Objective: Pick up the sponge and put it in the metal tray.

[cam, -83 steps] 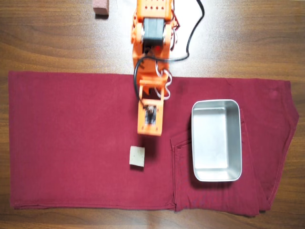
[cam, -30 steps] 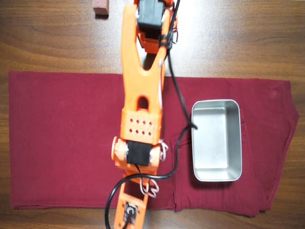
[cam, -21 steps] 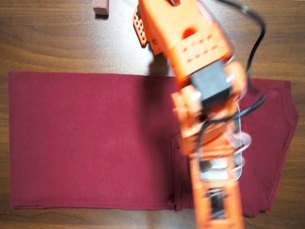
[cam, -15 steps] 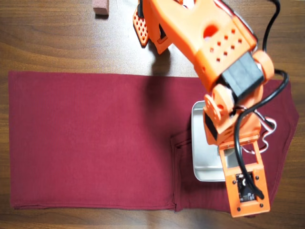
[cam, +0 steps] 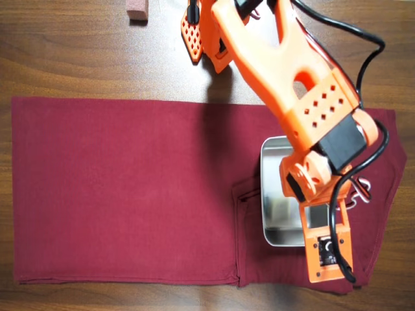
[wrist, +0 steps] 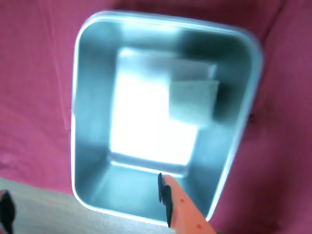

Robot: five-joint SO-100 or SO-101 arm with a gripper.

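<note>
Seen from the wrist view, an orange fingertip (wrist: 183,207) with a black pad pokes up from the bottom edge of the frame, just right of centre, while a second dark tip shows at the lower left corner. The two tips of the gripper (wrist: 87,202) stand far apart, so the fingers are spread wide and pinch nothing. Beyond them the metal tray (wrist: 90,161) fills most of the frame, its shiny floor glaring white at the centre. Inside it, right of centre and slightly above the middle, lies the sponge (wrist: 193,102), a pale grey-green square flat on the tray's floor; the picture is blurred there, and its edges are soft. A dark red cloth (wrist: 34,87) surrounds the tray, and a strip of wooden table (wrist: 44,212) shows at the lower left.

From the overhead view, the orange arm (cam: 285,71) reaches from the top centre down to the right half of the frame, its wrist covering the right part of the tray (cam: 275,194). The tray sits on the right portion of the cloth (cam: 123,188), which spreads across the table (cam: 78,52). At the top edge, left of the arm's base, a pinkish-brown block (cam: 137,10) rests on bare wood, well apart from the tray.
</note>
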